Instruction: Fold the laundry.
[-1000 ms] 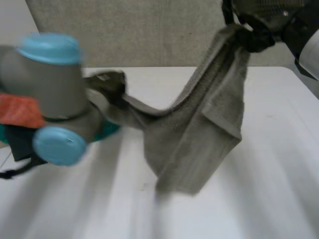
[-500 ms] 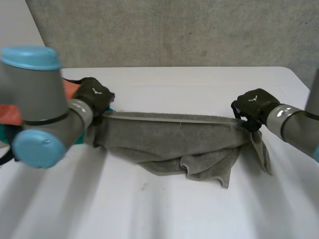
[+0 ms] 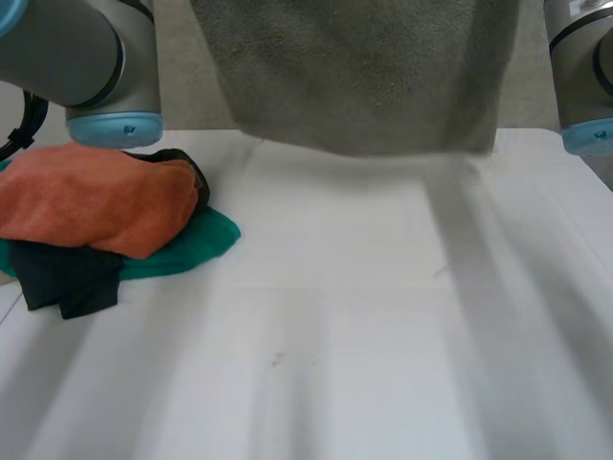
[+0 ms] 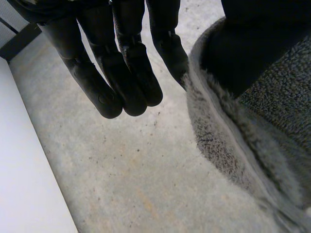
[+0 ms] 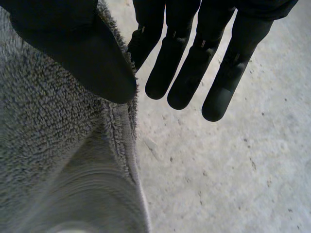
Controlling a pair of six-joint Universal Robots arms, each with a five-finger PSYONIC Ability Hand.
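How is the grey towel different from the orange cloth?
The grey towel hangs up in the air, spread out wide; the orange cloth lies crumpled on the table. The grey towel is pinched by the left hand and the right hand; no hand touches the orange cloth, which rests on a green cloth and a black cloth. Both are soft laundry.
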